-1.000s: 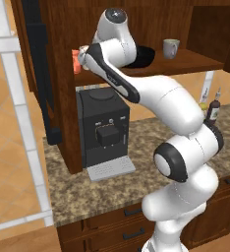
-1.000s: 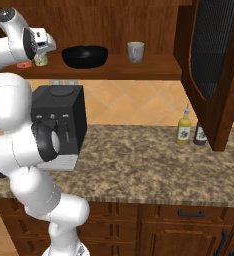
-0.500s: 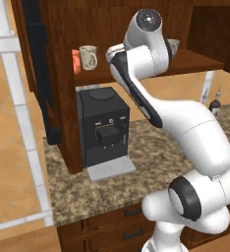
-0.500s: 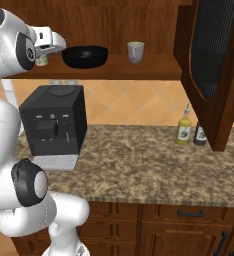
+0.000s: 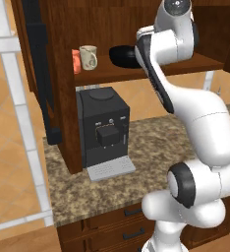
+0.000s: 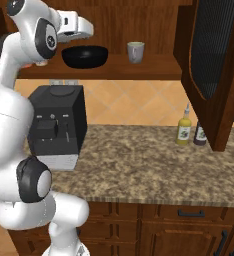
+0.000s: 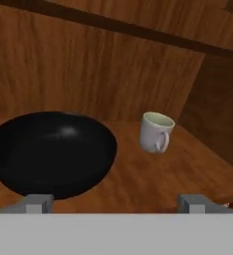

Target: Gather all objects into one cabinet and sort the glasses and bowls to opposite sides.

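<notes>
On the cabinet point(image 6: 209, 65) shelf, all 4 task items stand in 1 row. At the left end, seen from the left base view, an orange-red cup point(image 5: 76, 61) sits just to the left of a cream mug point(image 5: 89, 57) whose handle faces forward. The black bowl point(image 6: 85, 55) rests upright near the middle of the shelf, and a grey mug point(image 6: 135, 52) stands apart from it to the right, with bare wood between them.

The gripper point(image 7: 115, 201) hangs spread wide and holds nothing; in the hand view its 2 fingertips point(image 7: 37, 203) rise at the bottom edge, 1 in front of the bowl's near wall and the other over bare shelf. That view looks across the shelf at the bowl on the left and the grey mug (handle turned toward the camera) further back on the right.

Below the shelf, a black coffee machine point(image 5: 103, 130) stands on the speckled worktop point(image 6: 154, 165). Further right on the worktop, 2 sauce bottles point(image 6: 183, 131) stand side by side just beside the open cabinet door.
</notes>
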